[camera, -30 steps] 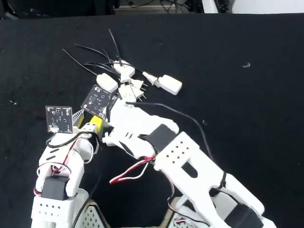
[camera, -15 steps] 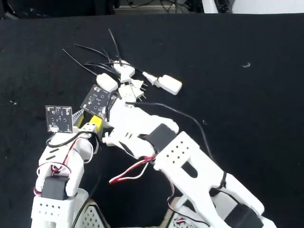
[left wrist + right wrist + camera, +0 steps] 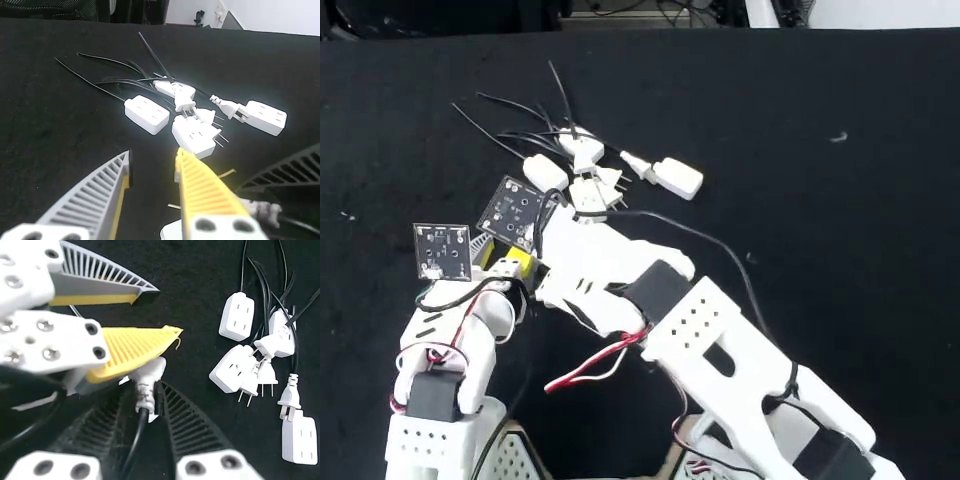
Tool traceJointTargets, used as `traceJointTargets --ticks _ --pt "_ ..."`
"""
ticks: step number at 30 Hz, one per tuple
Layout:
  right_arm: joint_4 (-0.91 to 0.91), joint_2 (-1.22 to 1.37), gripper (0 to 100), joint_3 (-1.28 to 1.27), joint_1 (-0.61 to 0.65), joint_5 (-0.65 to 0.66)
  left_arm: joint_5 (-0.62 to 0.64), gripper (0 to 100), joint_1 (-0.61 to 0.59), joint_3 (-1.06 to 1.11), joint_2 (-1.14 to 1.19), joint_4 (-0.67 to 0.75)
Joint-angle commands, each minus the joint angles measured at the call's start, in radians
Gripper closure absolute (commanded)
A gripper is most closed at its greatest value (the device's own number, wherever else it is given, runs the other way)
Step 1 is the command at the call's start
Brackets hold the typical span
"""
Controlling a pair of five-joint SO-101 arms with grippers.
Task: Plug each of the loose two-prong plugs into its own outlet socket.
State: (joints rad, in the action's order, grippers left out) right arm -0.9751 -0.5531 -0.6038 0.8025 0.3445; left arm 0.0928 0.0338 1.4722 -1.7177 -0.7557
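My right gripper [image 3: 146,390] is shut on a white two-prong plug [image 3: 148,382], whose black cord trails back between the dark fingers. The plug's tip sits just beside the yellow finger [image 3: 135,347] of my left gripper [image 3: 152,160], which stands open with nothing in it. Beyond both grippers lies a cluster of white sockets and plugs: one free socket [image 3: 146,114], a second socket [image 3: 195,135] with loose plugs [image 3: 200,116] beside it, and a third [image 3: 178,90] under the cords. Farther off, a plug [image 3: 635,162] is seated in a socket [image 3: 678,177].
Thin black cords [image 3: 510,120] fan out from the cluster toward the table's far left. The black tabletop [image 3: 820,200] stretches out on the right. In the high view the two arms crowd together at the near left, wrist boards [image 3: 442,250] side by side.
The right arm's wrist has shifted slightly left, bringing the held plug closer to the left gripper. The sockets and loose plugs have not moved.
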Motion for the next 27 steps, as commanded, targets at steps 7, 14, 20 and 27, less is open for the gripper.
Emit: traceJointTargets --ticks 7,14,20,27 --pt "-0.005 -0.042 98.8 0.074 0.025 -0.009 0.0 84 -0.062 -0.008 0.002 0.005" --pt "0.002 -0.041 98.8 0.085 0.025 -0.002 0.0 84 -0.056 -0.007 0.002 0.005" --pt "0.005 -0.041 98.8 0.087 0.025 -0.002 0.0 84 -0.056 -0.008 0.002 -0.017" --pt "-0.003 -0.041 98.8 0.119 0.025 -0.002 0.0 84 -0.056 -0.008 0.002 -0.018"
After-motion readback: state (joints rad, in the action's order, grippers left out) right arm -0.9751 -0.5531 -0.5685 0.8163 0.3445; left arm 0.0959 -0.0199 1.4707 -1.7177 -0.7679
